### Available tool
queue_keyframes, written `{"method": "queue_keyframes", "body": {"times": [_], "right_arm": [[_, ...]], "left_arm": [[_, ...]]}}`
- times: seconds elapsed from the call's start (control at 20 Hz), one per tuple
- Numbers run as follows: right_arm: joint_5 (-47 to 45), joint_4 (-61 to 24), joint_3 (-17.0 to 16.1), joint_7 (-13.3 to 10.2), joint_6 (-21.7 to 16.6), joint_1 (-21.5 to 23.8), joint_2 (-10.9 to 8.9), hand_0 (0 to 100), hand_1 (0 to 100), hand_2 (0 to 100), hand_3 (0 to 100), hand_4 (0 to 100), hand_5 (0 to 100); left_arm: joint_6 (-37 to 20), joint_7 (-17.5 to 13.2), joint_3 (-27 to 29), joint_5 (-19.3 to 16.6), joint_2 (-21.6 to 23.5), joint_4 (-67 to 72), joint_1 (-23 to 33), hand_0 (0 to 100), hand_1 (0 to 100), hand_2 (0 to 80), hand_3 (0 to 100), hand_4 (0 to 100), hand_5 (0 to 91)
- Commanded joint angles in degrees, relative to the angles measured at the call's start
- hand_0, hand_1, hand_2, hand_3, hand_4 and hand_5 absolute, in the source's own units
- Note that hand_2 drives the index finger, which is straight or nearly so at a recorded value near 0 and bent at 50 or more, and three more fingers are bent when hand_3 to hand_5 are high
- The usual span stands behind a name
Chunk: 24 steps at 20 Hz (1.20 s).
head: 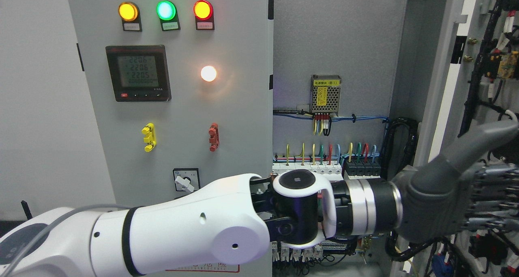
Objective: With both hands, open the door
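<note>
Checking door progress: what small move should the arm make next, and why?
Probably keep pushing the right door further rightward: the left hand lies flat against its inner side, the cabinet interior is already exposed, and the door looks only partly swung.

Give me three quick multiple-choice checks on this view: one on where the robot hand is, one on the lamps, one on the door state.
1. Where is the left robot hand?
A. On the meter
B. At the right, by the open door
C. On the yellow handle

2. How many round lamps are in the top row?
A. Two
B. Three
C. Five

3. What state is the right side of the cabinet in?
A. Open, wiring showing
B. Shut
C. Covered by a cloth

Answers: 1 B, the arm enters from the left and reaches across to the door; 2 B, orange, green and red; 3 A, breakers and coloured wires are exposed.
</note>
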Motion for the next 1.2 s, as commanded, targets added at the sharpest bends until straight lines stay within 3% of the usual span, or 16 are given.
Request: {"method": "queue_keyframes", "body": {"times": [0.0, 0.1, 0.4, 0.7, 0.8, 0.95, 1.15], "right_arm": [[0.0, 0.0, 0.0, 0.0, 0.01, 0.0, 0.0, 11, 0, 0, 0, 0, 0], [0.0, 0.0, 0.0, 0.0, 0.01, 0.0, 0.0, 11, 0, 0, 0, 0, 0], [0.0, 0.0, 0.0, 0.0, 0.01, 0.0, 0.0, 11, 0, 0, 0, 0, 0], [0.0, 0.0, 0.0, 0.0, 0.01, 0.0, 0.0, 11, 0, 0, 0, 0, 0], [0.0, 0.0, 0.0, 0.0, 0.01, 0.0, 0.0, 11, 0, 0, 0, 0, 0], [0.0, 0.0, 0.0, 0.0, 0.01, 0.0, 0.0, 11, 0, 0, 0, 0, 0], [0.0, 0.0, 0.0, 0.0, 0.01, 0.0, 0.0, 11, 0, 0, 0, 0, 0]], "left_arm": [[2.38, -4.07, 3.66, -0.42, 22.64, -8.39, 7.38, 0, 0, 0.0, 0, 3, 0.0], [4.84, -5.74, 6.81, -1.47, 27.03, -8.66, 12.12, 0, 0, 0.0, 0, 3, 0.0], [6.43, -10.13, 18.67, -11.57, 38.55, -11.99, 32.51, 0, 0, 0.0, 0, 3, 0.0], [6.43, -12.51, 29.84, -12.99, 48.4, -12.09, 48.85, 0, 0, 0.0, 0, 3, 0.0], [6.35, -13.13, 35.02, -16.57, 49.81, -11.65, 56.23, 0, 0, 0.0, 0, 3, 0.0], [6.34, -13.57, 46.86, -24.13, 49.38, -10.59, 72.38, 0, 0, 0.0, 0, 3, 0.0], [6.34, -16.99, 60.68, -29.5, 48.06, -8.31, 92.53, 0, 0, 0.0, 0, 3, 0.0]]}}
